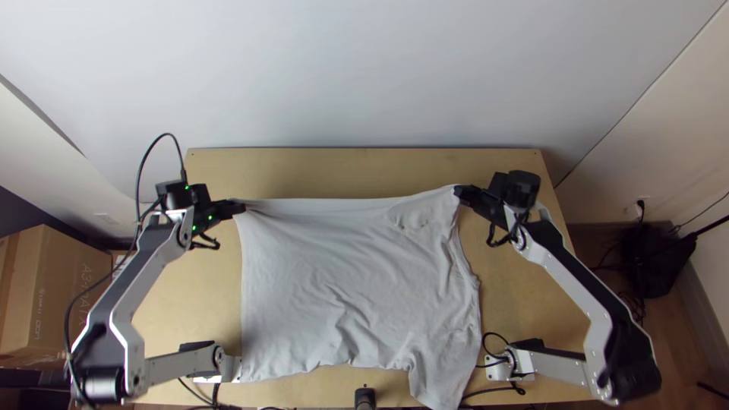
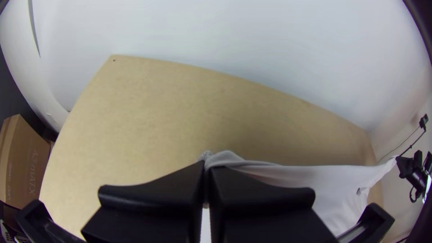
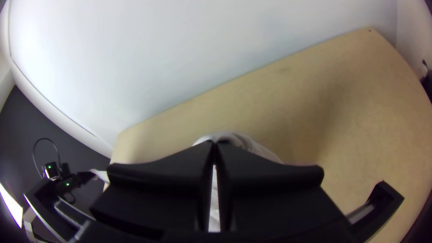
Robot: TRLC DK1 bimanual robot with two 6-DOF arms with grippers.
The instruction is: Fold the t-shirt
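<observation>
1. The white wall (image 1: 364, 76) rises beyond the far edge of the tabletop (image 1: 364, 171), ahead of both the left claw (image 1: 240, 206) and the right claw (image 1: 460, 191).
2. Open wood runs as a strip between the claws and that far edge, with more bare room outward of each claw toward the side edges.
3. The white t-shirt (image 1: 342, 281) spans the space between the claws and spreads back toward the near edge. Its far edge is drawn almost straight; its near edge is uneven and wrinkled, with one corner reaching the tabletop's near edge on the right claw's side.
4. A cardboard box (image 1: 72, 292) stands outward of the left claw, past the tabletop's side edge.
5. The left claw is closed on the shirt's far corner on its side.
6. The right claw is closed too, pinching the opposite far corner.
</observation>
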